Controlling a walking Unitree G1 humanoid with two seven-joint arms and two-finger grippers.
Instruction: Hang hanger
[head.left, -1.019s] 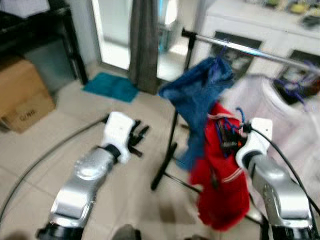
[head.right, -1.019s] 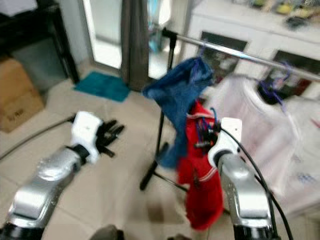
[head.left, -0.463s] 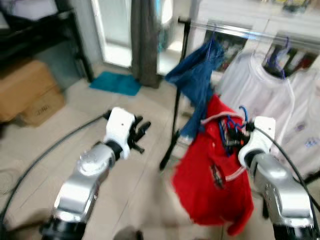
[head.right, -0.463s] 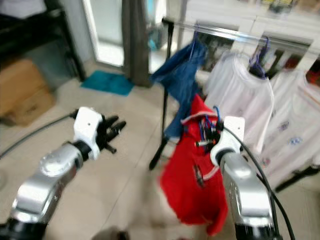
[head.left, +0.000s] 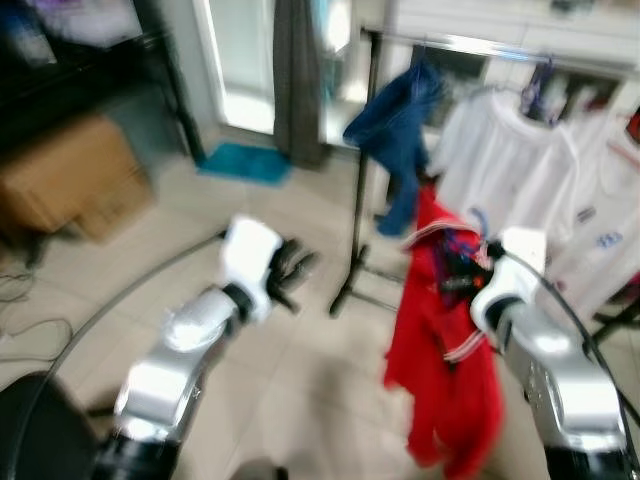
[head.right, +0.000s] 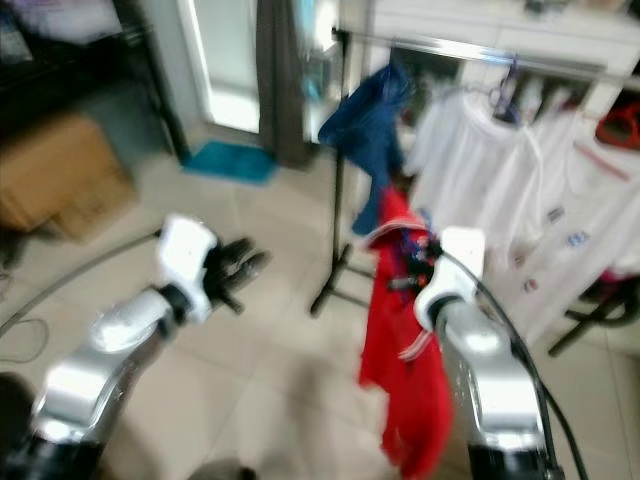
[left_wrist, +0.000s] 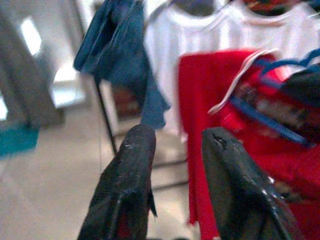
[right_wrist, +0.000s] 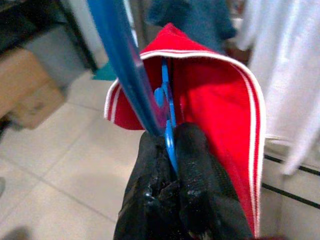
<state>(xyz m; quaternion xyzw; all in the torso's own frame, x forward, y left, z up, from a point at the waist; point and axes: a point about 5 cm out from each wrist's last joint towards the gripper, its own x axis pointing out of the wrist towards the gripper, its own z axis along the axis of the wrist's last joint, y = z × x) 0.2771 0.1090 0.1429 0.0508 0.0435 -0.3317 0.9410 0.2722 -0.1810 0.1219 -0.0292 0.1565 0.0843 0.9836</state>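
Below the clothes rail (head.left: 500, 45), the right pincer (right_wrist: 171, 145) clamps a blue hanger (right_wrist: 120, 60) carrying a red shirt (head.left: 445, 390), not yet hung; left pincer (left_wrist: 175, 145) gapes empty.

Both arms are silver metal with white wrist housings, each ending in two long black fingers (left_wrist: 127, 190), and a black cable (head.left: 560, 310) trails along the right arm.

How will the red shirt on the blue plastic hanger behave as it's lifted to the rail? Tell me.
Likely floppy: the red shirt droops in folds below the right gripper. Probably light, since a pinch on the thin blue plastic hanger carries it. It may swing and snag neighbouring white shirts.
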